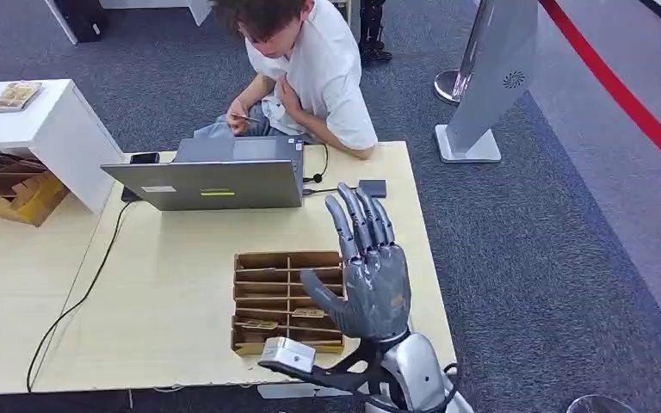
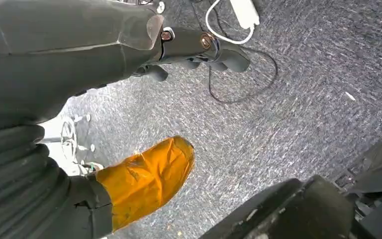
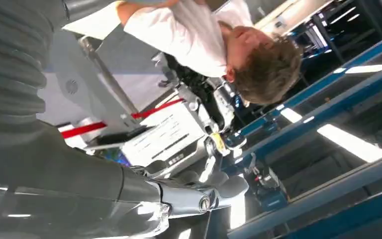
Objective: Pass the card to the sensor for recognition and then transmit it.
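My right hand (image 1: 370,280) is raised over the right side of a wooden divider box (image 1: 262,258), fingers spread and pointing up, palm empty. Its fingers (image 3: 206,198) also show in the right wrist view, holding nothing. A few cards (image 1: 258,324) lie in the box's near compartments. A small dark square sensor (image 1: 372,188) sits on the table beyond the hand, next to the laptop. My left hand (image 2: 199,47) hangs over the carpet with loose fingers and nothing in it.
A grey laptop (image 1: 215,181) stands open at the table's far side, with a person (image 1: 310,69) seated behind it. A black phone (image 1: 145,157) and a cable (image 1: 77,301) lie at the left. A white stand (image 1: 482,95) rises on the carpet at the right.
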Action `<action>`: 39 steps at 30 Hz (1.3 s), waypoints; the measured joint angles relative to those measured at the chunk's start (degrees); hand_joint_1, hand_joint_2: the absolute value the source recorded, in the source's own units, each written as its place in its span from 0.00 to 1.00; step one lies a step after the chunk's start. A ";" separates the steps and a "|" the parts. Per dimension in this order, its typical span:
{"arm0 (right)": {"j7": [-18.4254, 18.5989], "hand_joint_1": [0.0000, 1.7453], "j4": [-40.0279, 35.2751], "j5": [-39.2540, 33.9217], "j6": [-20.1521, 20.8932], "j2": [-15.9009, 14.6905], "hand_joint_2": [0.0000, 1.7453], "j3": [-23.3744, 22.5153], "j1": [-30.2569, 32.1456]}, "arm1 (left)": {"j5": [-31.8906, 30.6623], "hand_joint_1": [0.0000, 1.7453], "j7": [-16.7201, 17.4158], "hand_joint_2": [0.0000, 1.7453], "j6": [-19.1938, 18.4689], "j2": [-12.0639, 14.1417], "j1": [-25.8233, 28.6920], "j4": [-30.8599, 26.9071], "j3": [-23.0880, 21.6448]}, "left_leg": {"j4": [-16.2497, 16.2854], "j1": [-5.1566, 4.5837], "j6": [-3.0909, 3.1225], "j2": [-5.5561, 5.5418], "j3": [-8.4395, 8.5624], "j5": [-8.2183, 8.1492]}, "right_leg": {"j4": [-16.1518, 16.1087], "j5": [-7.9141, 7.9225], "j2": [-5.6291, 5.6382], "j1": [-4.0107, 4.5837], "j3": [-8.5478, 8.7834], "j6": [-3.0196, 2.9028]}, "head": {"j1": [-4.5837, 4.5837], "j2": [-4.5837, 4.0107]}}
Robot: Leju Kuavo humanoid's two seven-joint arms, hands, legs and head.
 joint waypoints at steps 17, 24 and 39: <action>-2.95 0.00 1.82 -6.40 0.13 -2.29 1.00 4.65 1.57 | 0.63 0.00 0.50 1.00 0.09 -0.02 -0.03 0.00 0.11 | 0.00 0.00 0.00 0.01 0.00 0.00 | 0.00 0.00 0.00 0.00 0.00 0.00 | 0.00 0.00; -2.93 0.00 4.66 -6.42 0.15 -2.67 1.00 5.66 1.59 | 0.63 0.00 0.59 1.00 0.09 -0.02 -0.04 0.00 0.11 | 0.00 0.00 0.00 0.01 0.00 0.00 | 0.00 0.00 0.00 0.00 -0.01 0.00 | 0.02 0.00; -2.45 0.00 11.76 -6.45 1.31 -2.78 1.00 6.25 1.59 | 0.48 0.00 0.59 1.00 -0.20 -0.02 -0.13 0.00 0.11 | 0.00 0.00 0.00 0.01 0.00 0.00 | 0.00 0.00 0.00 0.00 0.00 0.00 | 0.00 0.00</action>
